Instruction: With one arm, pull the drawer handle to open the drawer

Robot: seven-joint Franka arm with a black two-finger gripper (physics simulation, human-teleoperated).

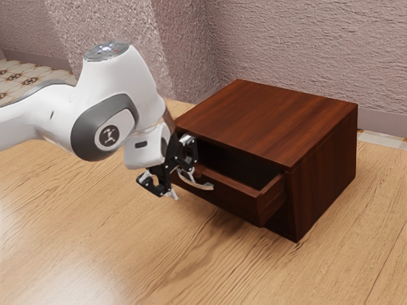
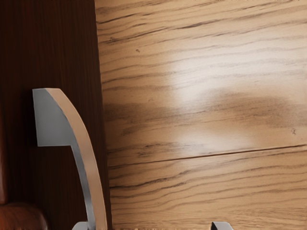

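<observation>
A dark wooden cabinet stands on the floor. Its upper drawer is pulled partly out, with a dark gap behind the front panel. A curved silver handle is fixed to the drawer front. My black gripper is at that handle with its fingers spread wide, so it is open. In the wrist view the handle runs along the dark drawer front, close beside one fingertip. The other fingertip stands well apart over the floor.
Light wood-plank floor spreads around the cabinet on the near side and toward the exterior view's right. Rough plaster walls rise behind the cabinet. My white arm comes in from the exterior view's left.
</observation>
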